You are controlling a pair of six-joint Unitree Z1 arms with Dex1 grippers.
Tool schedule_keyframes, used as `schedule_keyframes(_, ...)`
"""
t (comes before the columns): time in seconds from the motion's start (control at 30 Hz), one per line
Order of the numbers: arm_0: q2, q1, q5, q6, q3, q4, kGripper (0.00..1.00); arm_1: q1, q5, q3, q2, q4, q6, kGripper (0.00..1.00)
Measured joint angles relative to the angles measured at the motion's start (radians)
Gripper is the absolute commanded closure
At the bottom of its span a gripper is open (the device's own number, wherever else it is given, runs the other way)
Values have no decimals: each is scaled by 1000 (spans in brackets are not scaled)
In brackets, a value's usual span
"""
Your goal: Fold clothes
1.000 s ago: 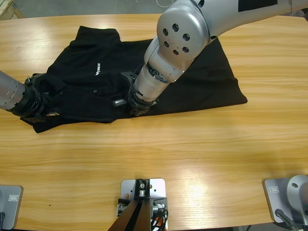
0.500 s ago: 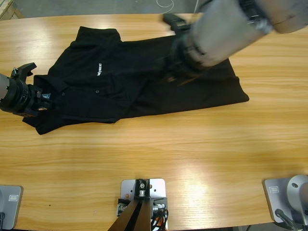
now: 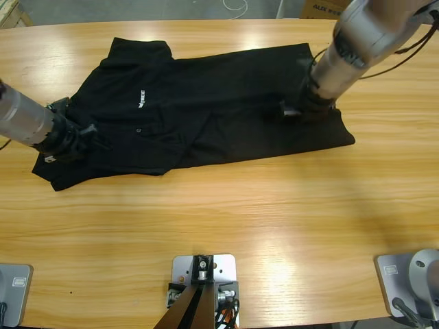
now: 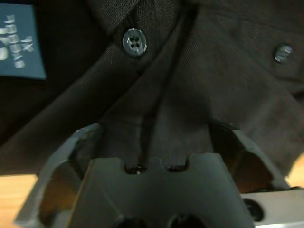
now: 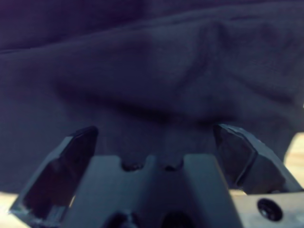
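The clothes are one black polo shirt (image 3: 206,103) lying flat across the far half of the table, collar to the left, with a small white chest mark (image 3: 140,100). My left gripper (image 3: 82,134) is at the collar end, open, its jaws straddling a ridge of fabric at the placket (image 4: 154,130); a dark button (image 4: 134,42) and the teal neck label (image 4: 21,40) show just beyond. From the upper right, my right gripper (image 3: 295,110) comes down on the shirt's right part near the hem, open, with bunched cloth between its jaws (image 5: 154,133).
Bare wooden table (image 3: 226,226) stretches along the whole near side below the shirt. The shirt's lower right corner (image 3: 346,140) points toward the table's right end. A cardboard box (image 3: 322,7) shows beyond the far edge.
The right arm has swung from the shirt's middle up and across to its right part near the hem. The left gripper has shifted slightly right, onto the collar and placket.
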Motion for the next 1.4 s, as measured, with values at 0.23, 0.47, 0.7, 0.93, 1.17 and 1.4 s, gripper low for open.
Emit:
schedule_keyframes(0.23,12,0,17,-1,-2,-19,4,-39,0,82,-10,-106,-30,0)
schedule_keyframes(0.47,3,-11,22,-3,36,-61,4,-35,0,132,-36,-126,-1,0)
schedule_keyframes(0.7,-63,-66,26,-55,122,-76,4,50,-6,220,-92,-127,95,0)
schedule_keyframes(0.93,-159,-169,26,-173,230,-76,4,136,-10,308,-150,-125,194,0)
schedule_keyframes(1.17,-218,-236,26,-225,292,-67,4,255,-3,367,-195,-76,340,0)
schedule_keyframes(1.4,-282,-262,25,-243,325,-16,4,308,12,396,-227,-14,404,0)
